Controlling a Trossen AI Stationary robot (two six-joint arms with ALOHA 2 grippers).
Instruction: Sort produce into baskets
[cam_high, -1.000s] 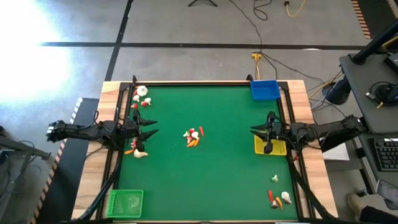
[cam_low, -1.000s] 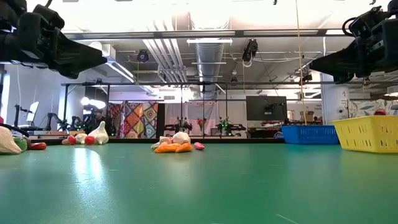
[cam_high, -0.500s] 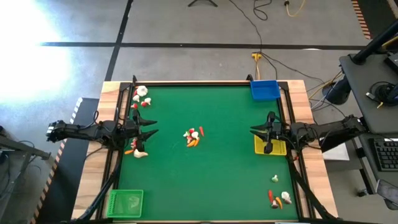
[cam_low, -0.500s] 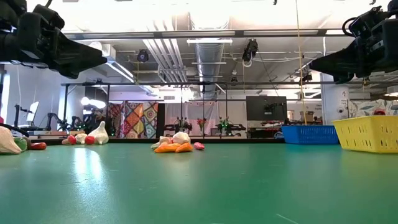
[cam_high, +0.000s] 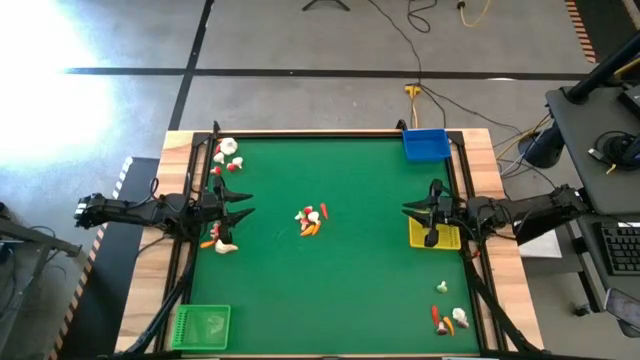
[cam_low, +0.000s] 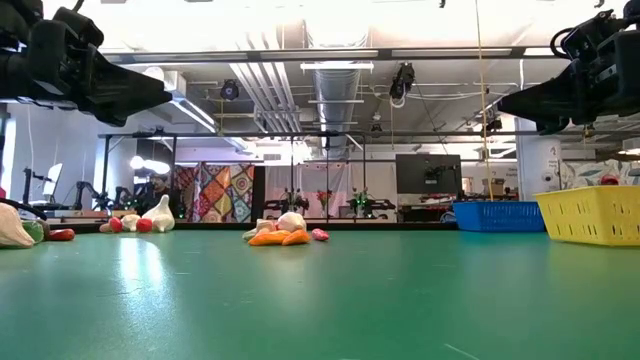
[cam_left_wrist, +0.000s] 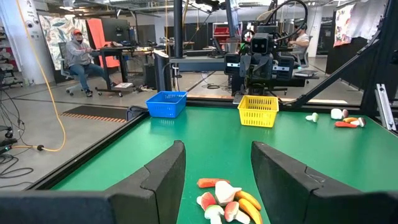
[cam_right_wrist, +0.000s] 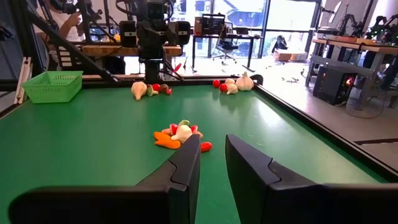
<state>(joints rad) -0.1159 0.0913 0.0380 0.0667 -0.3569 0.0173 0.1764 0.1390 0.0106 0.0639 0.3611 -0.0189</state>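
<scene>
Here, mid-table: produce pile (cam_high: 311, 221). L gripper (cam_high: 243, 203) at left edge, fingers apart, holding nothing. R gripper (cam_high: 412, 216) over yellow basket (cam_high: 447, 238), fingers narrowly parted, empty. Blue basket (cam_high: 425, 145) far corner; green basket (cam_high: 202, 325) near corner.

Both hands (cam_high: 238, 202) (cam_high: 412, 212) open, empty, aloft.

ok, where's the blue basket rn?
High view: blue basket sits at the table's far right corner, up-table from the yellow basket under the right gripper.
</scene>
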